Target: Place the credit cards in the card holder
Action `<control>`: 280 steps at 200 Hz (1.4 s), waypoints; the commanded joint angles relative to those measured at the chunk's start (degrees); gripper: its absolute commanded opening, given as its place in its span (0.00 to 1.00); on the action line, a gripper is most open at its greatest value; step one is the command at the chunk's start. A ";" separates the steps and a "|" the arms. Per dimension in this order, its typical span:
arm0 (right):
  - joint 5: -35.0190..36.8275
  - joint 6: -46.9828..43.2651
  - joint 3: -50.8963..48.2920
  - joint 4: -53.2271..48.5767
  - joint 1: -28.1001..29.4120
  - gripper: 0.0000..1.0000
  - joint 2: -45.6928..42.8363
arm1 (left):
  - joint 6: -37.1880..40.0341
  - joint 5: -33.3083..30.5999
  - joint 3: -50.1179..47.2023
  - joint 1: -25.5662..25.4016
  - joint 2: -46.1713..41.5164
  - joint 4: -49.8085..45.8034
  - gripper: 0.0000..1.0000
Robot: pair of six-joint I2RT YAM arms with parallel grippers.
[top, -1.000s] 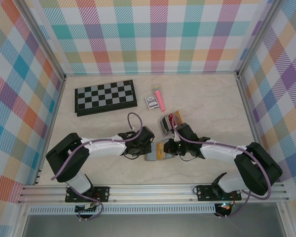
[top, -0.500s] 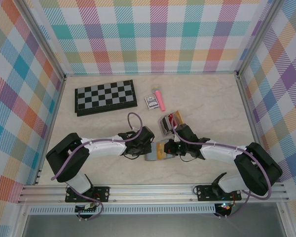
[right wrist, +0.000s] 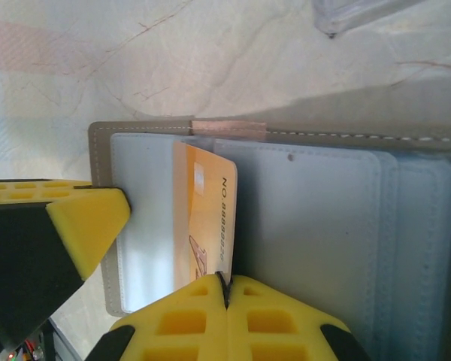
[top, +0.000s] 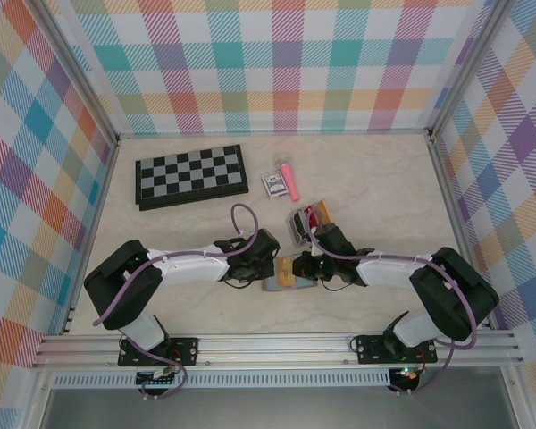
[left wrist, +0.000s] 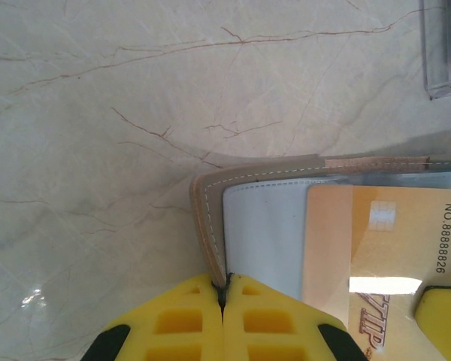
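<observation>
Left pincer (left wrist: 224, 299) clamped shut on the card holder's (left wrist: 259, 226) left edge. Right pincer (right wrist: 225, 289) pinches the tan-yellow card (right wrist: 207, 199), just ahead of its tips, over the holder. Card is probably light, stiff and slick, so grip its short edge.

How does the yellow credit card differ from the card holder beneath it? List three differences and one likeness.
The yellow credit card is tan-yellow with printed digits; the card holder is pale grey inside with a stitched grey-brown border.
The card is smaller than the holder.
The right gripper has its jaws shut on the card; the left gripper pinches the holder's edge.
Both are flat, round-cornered rectangles.
</observation>
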 commanded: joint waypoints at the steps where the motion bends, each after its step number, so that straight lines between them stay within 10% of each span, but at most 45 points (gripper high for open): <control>1: -1.56 -0.19 0.59 -2.24 1.04 0.02 1.07 | -0.27 0.59 0.47 0.15 1.42 -1.03 0.04; 141: 5.71 0.21 8.92 -16.03 4.88 0.24 4.30 | -1.14 -0.81 -1.62 0.15 -0.95 -0.37 0.22; 280: -3.86 -0.24 12.27 -8.57 5.06 0.10 9.91 | -1.85 2.04 -2.96 0.15 -0.77 4.62 0.30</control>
